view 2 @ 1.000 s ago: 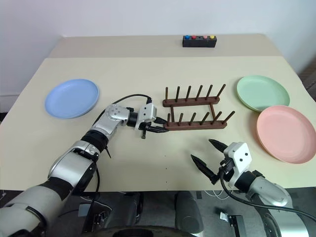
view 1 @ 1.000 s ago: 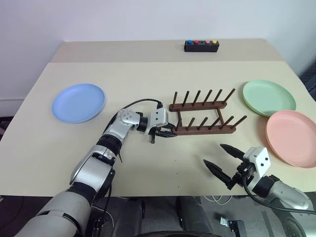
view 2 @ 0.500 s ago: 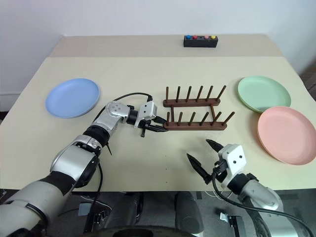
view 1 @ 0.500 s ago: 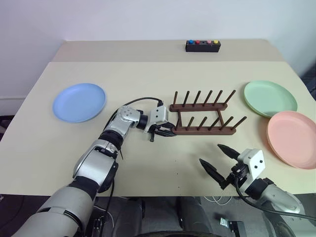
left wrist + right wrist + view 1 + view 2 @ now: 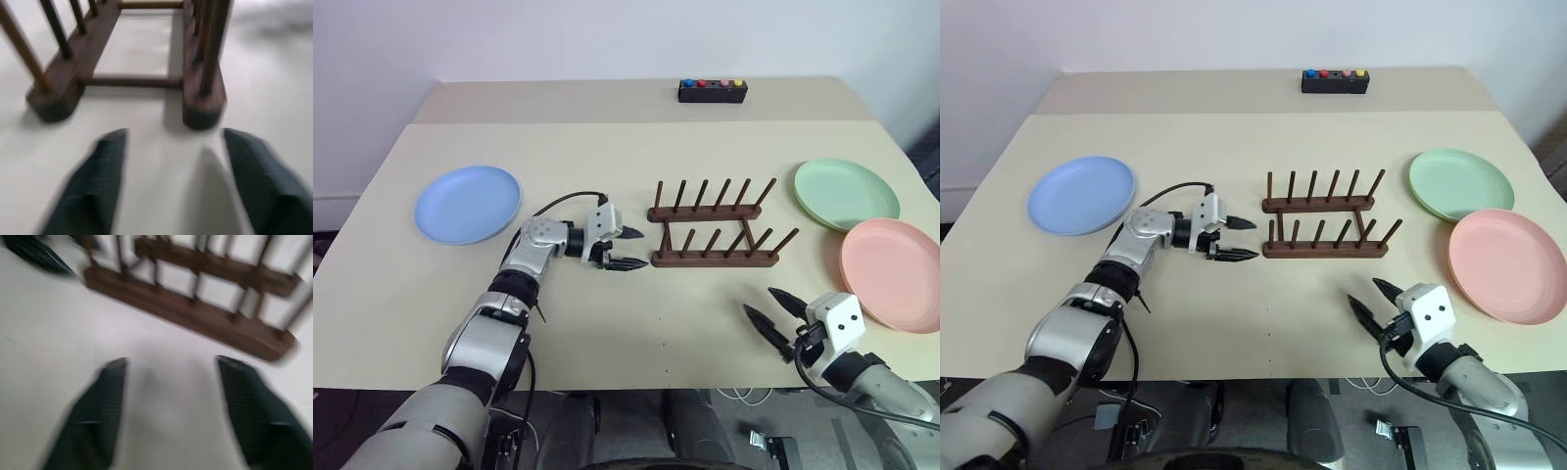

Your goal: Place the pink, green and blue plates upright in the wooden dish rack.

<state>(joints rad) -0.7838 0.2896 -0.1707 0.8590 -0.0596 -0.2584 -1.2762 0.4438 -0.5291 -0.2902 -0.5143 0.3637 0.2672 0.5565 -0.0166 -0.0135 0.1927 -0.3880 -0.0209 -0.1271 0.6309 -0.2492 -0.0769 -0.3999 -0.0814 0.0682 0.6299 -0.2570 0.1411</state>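
Rack at centre, both grippers apart from it.
Left gripper (image 5: 628,249) spread, empty, just left of rack (image 5: 715,235); right gripper (image 5: 773,311) spread, lower right.

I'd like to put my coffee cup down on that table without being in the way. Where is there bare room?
Free: the far strip between the black button box and the blue plate, and the near middle between the left gripper and right gripper. Crowded: the right edge, where the green plate and pink plate overlap, beside the wooden dish rack.
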